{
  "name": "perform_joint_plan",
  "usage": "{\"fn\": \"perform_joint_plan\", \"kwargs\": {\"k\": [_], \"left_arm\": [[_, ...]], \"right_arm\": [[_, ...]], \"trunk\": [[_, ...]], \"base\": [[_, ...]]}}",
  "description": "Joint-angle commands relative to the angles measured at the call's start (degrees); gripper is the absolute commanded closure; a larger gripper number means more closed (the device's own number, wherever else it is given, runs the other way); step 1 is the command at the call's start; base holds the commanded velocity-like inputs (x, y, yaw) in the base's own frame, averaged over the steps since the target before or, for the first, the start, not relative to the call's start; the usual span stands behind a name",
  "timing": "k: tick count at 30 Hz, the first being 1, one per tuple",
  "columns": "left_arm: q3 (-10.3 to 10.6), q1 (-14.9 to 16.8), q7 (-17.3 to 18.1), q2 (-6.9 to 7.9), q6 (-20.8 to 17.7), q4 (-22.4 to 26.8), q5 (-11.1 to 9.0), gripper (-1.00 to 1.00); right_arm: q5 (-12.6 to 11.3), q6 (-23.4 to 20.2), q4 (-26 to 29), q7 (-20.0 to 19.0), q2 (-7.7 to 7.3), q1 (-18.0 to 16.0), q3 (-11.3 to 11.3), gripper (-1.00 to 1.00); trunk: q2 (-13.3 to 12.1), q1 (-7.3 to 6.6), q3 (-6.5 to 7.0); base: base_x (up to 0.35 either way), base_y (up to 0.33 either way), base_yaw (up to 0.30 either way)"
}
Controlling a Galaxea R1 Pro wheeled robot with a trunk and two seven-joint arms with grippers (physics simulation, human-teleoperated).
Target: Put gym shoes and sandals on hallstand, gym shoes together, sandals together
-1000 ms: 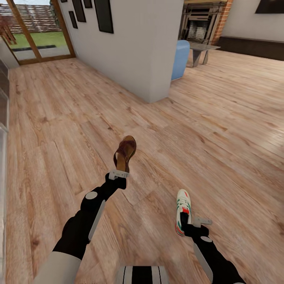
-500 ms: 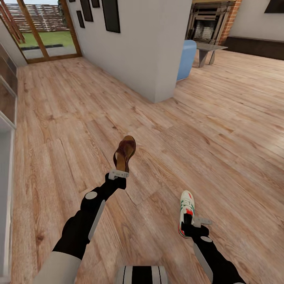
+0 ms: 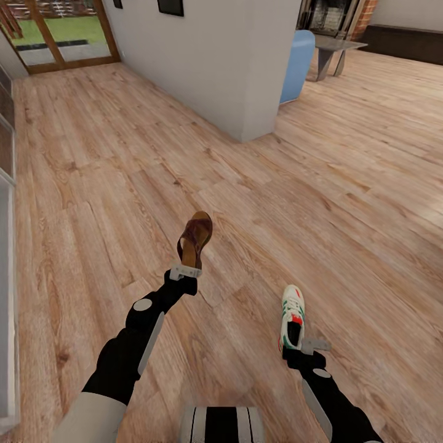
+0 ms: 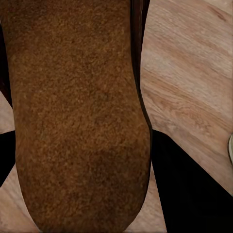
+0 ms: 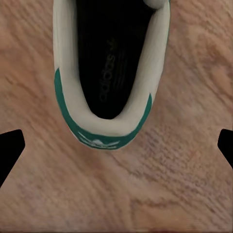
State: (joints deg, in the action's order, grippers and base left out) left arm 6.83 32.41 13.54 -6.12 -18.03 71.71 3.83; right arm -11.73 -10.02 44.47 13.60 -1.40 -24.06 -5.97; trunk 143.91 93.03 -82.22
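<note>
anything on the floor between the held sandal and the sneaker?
No. In the head view, only bare wood floor lies between the sandal in the left gripper and the gym shoe by the right gripper.

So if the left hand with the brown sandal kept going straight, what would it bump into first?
Probably nothing soon: past the left gripper and its sandal lies bare floor, then perhaps the white wall. Depth is unclear.

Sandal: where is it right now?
In the head view the sandal is held up off the wood floor by the left pincer, ahead and to the left of the sneaker by the right pincer.
</note>
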Motion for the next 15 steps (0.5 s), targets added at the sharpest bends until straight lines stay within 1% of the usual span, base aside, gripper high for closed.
{"fn": "perform_joint_plan", "kwargs": {"k": [1,3,6,15], "left_arm": [[-0.05,0.02,0.35,-0.03,-0.26,0.1,0.47,1.0],[-0.06,0.02,0.35,-0.03,-0.25,0.1,0.47,1.0],[-0.06,0.02,0.35,-0.03,-0.25,0.1,0.49,1.0],[-0.21,-0.05,0.26,-0.09,-0.14,0.1,0.49,1.0]], "right_arm": [[-0.49,-0.26,0.12,0.55,-0.09,-0.02,-0.4,-1.0],[-0.49,-0.26,0.1,0.55,-0.09,-0.02,-0.41,-1.0],[-0.49,-0.26,0.1,0.55,-0.09,-0.02,-0.44,-1.0],[-0.49,-0.26,0.09,0.55,-0.07,-0.02,-0.45,-1.0]], "trunk": [[0.03,0.01,-0.36],[0.06,0.06,-0.98],[0.06,0.06,-1.25],[0.06,0.06,-1.48]], "base": [[0.0,0.0,0.0],[0.0,0.0,0.0],[0.0,0.0,0.0],[0.0,0.0,0.0]]}}
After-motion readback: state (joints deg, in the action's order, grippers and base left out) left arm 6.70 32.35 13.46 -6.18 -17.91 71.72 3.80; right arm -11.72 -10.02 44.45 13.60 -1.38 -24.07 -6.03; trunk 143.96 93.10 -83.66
